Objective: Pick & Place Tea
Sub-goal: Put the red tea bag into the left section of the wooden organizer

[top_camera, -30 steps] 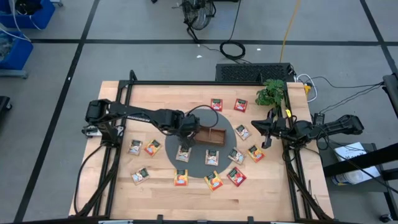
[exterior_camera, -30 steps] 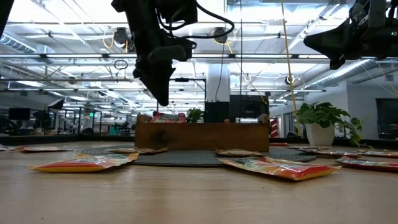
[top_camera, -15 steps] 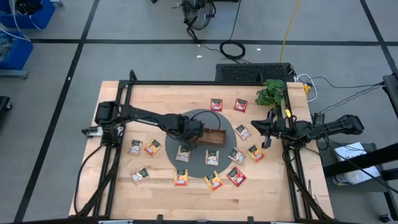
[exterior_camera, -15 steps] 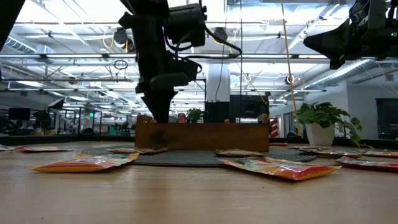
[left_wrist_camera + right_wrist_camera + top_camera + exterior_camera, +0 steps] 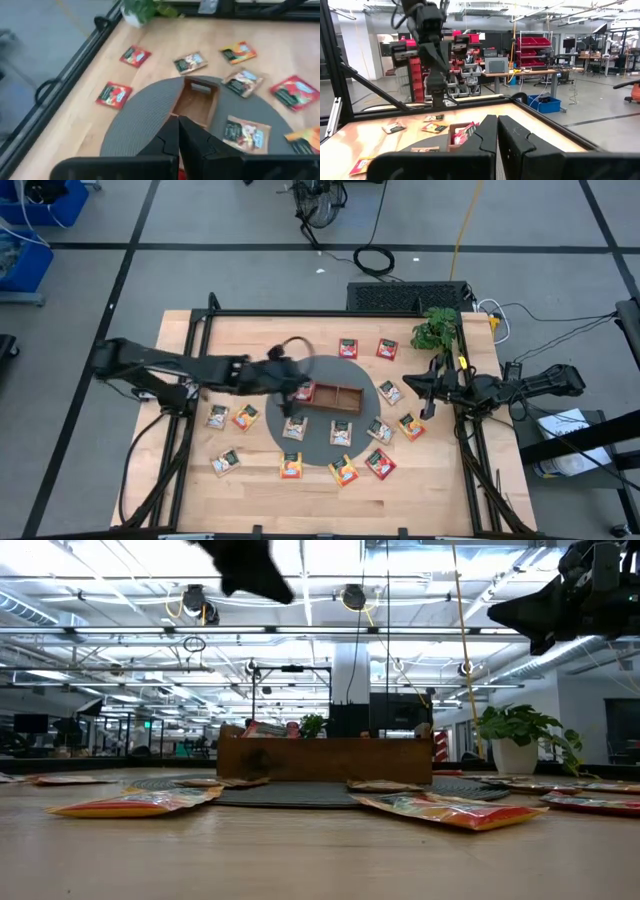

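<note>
Hovering over the left end of the wooden tray (image 5: 334,395), the left gripper (image 5: 291,392) has its fingers pressed together with nothing between them, and a red tea packet (image 5: 305,392) lies in the tray's end compartment just beside it, which I judge to be a packet already delivered. The tray sits on a round grey mat (image 5: 325,440) at the middle of the table (image 5: 260,340), a sensible spot since both arms can reach it. The other tea packets (image 5: 341,432) lie flat around it: several on the mat's rim, a pair of red ones (image 5: 348,348) on the far side near the potted plant (image 5: 436,330), and more on the bare wood to the left (image 5: 231,417) and front (image 5: 291,467). They are spread well apart from each other, which leaves room for fingers to come down on either side of any one packet. The right gripper (image 5: 428,390) waits at the right edge of the table beside the plant, fingers together and empty, clear of the working arm's path. The left wrist view shows the two other compartments of the tray (image 5: 196,102) bare. The packets carry dark print and fruit pictures, but no wording or brand can be read.
</note>
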Robot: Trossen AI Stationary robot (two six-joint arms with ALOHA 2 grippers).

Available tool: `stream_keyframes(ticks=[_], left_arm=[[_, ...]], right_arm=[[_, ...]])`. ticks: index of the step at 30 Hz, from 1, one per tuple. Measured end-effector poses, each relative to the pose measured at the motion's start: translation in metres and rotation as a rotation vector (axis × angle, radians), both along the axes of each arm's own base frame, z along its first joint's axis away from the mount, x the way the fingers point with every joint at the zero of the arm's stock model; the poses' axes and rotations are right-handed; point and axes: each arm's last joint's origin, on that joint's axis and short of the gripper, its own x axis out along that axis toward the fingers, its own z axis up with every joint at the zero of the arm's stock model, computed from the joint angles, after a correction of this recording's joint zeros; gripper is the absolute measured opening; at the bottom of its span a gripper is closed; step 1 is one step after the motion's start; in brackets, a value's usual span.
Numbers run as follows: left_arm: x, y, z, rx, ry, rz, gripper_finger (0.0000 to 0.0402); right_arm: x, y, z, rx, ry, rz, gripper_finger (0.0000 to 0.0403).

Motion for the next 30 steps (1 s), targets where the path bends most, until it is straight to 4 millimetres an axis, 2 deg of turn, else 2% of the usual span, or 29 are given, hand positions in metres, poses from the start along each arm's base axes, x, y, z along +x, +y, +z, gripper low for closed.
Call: stream_keyframes(ticks=[5, 9, 12, 16, 20, 25, 27, 28, 29, 30], left_arm=[[-0.049, 0.008, -0.026, -0.051, -0.124, -0.067, 0.0016], [-0.08, 0.018, -0.042, -0.045, -0.313, -0.177, 0.0005], [-0.103, 0.031, -0.055, -0.06, -0.425, -0.161, 0.0006], [-0.126, 0.037, -0.072, -0.108, -0.509, -0.198, 0.0014], [-0.135, 0.04, -0.072, -0.116, -0.567, -0.19, 0.0006], [-0.134, 0.04, -0.059, -0.112, -0.606, -0.218, 0.0013], [-0.134, 0.04, -0.055, -0.112, -0.619, -0.238, 0.0022], [-0.134, 0.04, -0.055, -0.111, -0.62, -0.237, 0.0025], [-0.133, 0.04, -0.055, -0.106, -0.619, -0.232, 0.0028], [-0.133, 0.04, -0.055, -0.097, -0.619, -0.223, 0.003]], right_arm=[[0.0, 0.0, -0.001, 0.027, 0.003, 0.005, 0.0004], [0.0, 0.0, -0.001, 0.037, 0.001, 0.005, 0.0004], [0.0, 0.0, -0.001, 0.074, -0.009, 0.009, 0.0004], [0.0, 0.0, -0.001, 0.104, -0.018, 0.013, 0.0004], [0.0, 0.0, -0.001, 0.103, -0.017, 0.013, 0.0004], [0.002, -0.002, -0.003, 0.14, -0.003, -0.041, 0.0004], [0.004, -0.005, -0.015, 0.157, 0.118, -0.157, 0.0004], [0.005, -0.007, -0.023, 0.145, 0.234, -0.202, 0.0004], [0.006, -0.008, -0.021, 0.142, 0.313, -0.24, 0.0004], [0.01, -0.01, -0.011, 0.156, 0.326, -0.262, 0.0004]])
